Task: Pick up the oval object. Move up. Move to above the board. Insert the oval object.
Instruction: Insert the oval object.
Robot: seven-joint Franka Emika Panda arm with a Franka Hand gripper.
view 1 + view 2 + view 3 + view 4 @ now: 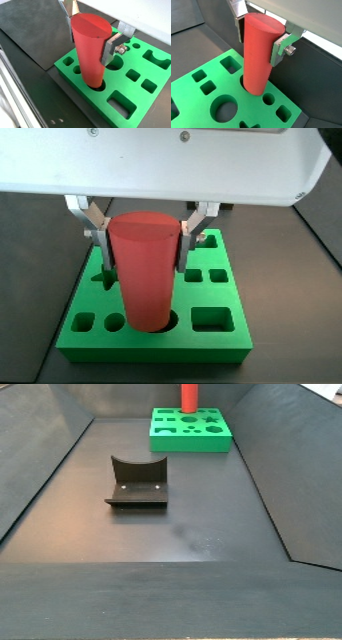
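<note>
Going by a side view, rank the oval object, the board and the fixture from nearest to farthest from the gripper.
The gripper sits at the far end of the floor, fingers against the peg's upper sides.
1. The oval object: between the fingers, lower end just above a board hole.
2. The board: directly beneath the gripper.
3. The fixture: mid-floor, well clear of the board.
</note>
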